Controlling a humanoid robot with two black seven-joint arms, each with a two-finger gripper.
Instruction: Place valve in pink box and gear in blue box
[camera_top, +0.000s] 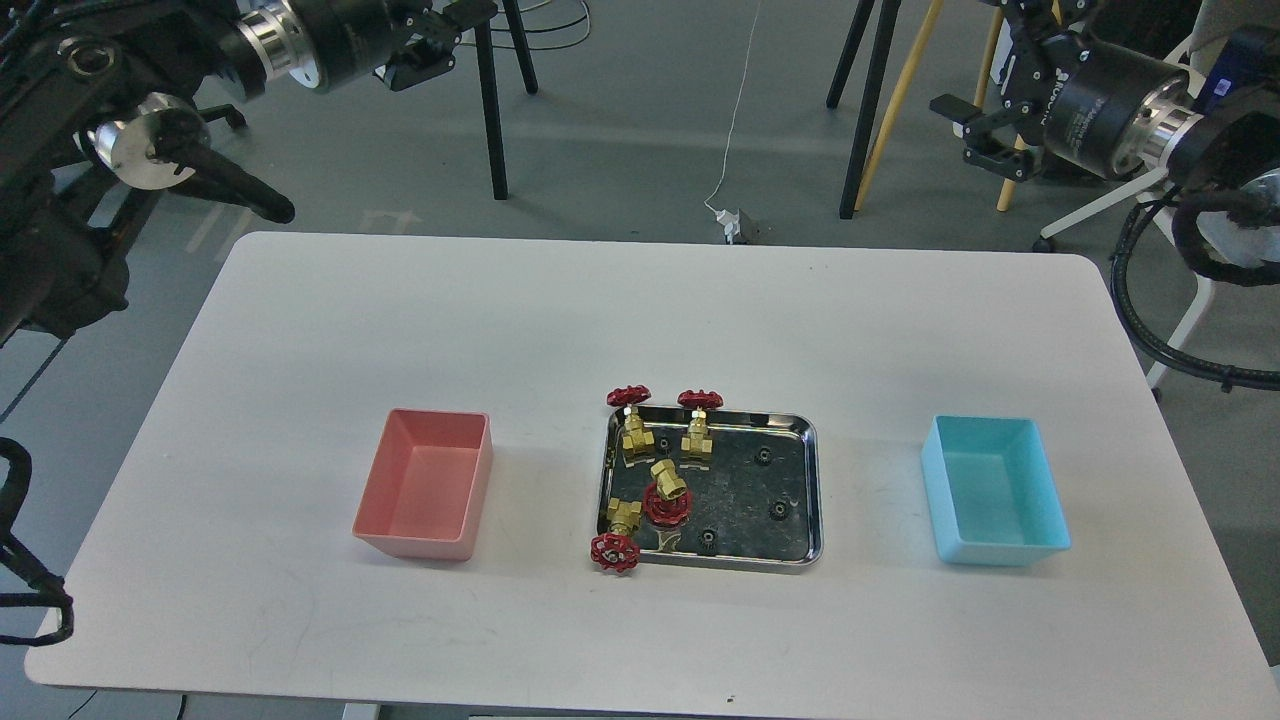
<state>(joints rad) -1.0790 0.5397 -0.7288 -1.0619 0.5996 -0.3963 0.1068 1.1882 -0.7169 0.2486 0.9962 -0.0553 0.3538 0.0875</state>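
Several brass valves with red handwheels lie in the left half of a shiny steel tray (814, 470) at the table's middle: two at its back edge (631, 425) (699, 428), one in the centre (667, 492), one over the front-left corner (616, 538). Several tiny black gears (763, 456) (776, 509) (708, 538) are scattered on the tray floor. The pink box (425, 485) stands empty to the left and the blue box (995, 490) empty to the right. My left gripper (450, 45) hangs open high at the upper left, beyond the table. My right gripper (966, 133) is open at the upper right, also off the table.
The white table (640, 310) fills the view. Black stand legs (492, 110) and a wooden pole (900, 90) rise from the floor behind it. A cable and small plug (735, 222) lie on the floor past the far edge. A white chair base (1100, 205) sits at the right.
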